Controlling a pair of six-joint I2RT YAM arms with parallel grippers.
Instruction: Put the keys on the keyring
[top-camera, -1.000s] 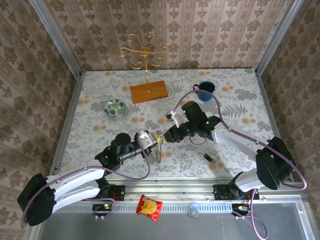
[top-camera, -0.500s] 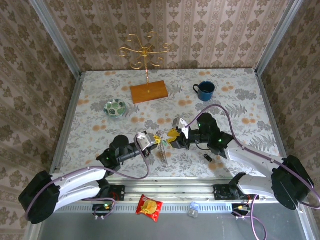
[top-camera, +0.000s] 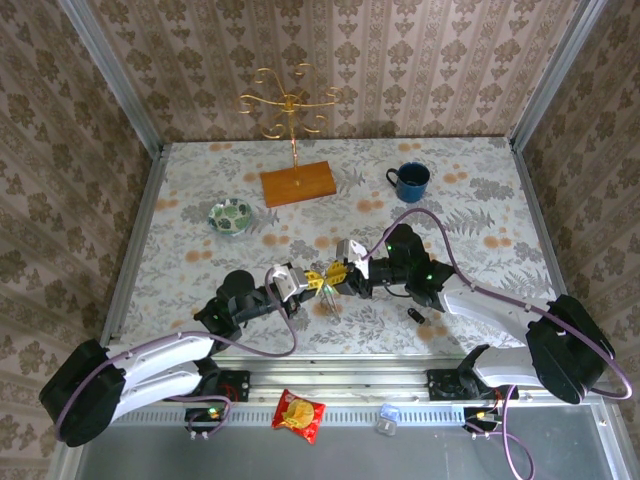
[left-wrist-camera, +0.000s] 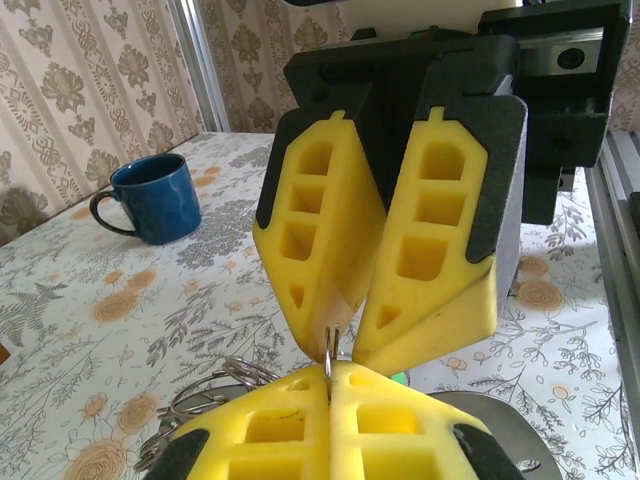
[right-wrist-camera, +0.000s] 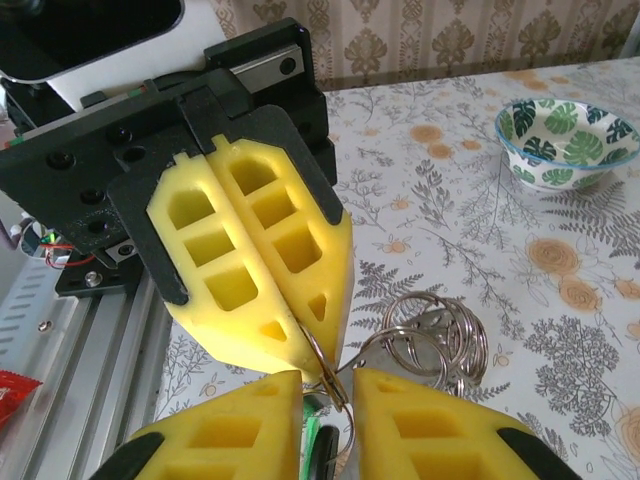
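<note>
My left gripper (top-camera: 316, 280) and right gripper (top-camera: 336, 279) meet tip to tip above the near middle of the table. In the left wrist view my left gripper (left-wrist-camera: 330, 368) is shut on a thin wire ring (left-wrist-camera: 329, 345). That ring (right-wrist-camera: 335, 375) runs through the narrow gap of my right gripper (right-wrist-camera: 328, 385), whose jaws stand slightly apart around it. The keyring's grey flat band (left-wrist-camera: 500, 410) and several small rings (right-wrist-camera: 440, 335) hang just behind. The green key (right-wrist-camera: 322, 440) dangles below the ring. The black key (top-camera: 418, 316) lies on the table to the right.
A blue mug (top-camera: 411, 180) stands at the back right and a green patterned bowl (top-camera: 230, 216) at the left. A gold hook stand on a wooden base (top-camera: 298, 184) is at the back. A red snack packet (top-camera: 298, 414) lies beyond the near rail.
The right arm has swung its elbow toward the near side and kept its gripper at the left gripper's tip. Its jaws have narrowed around the ring. The left gripper stays shut.
</note>
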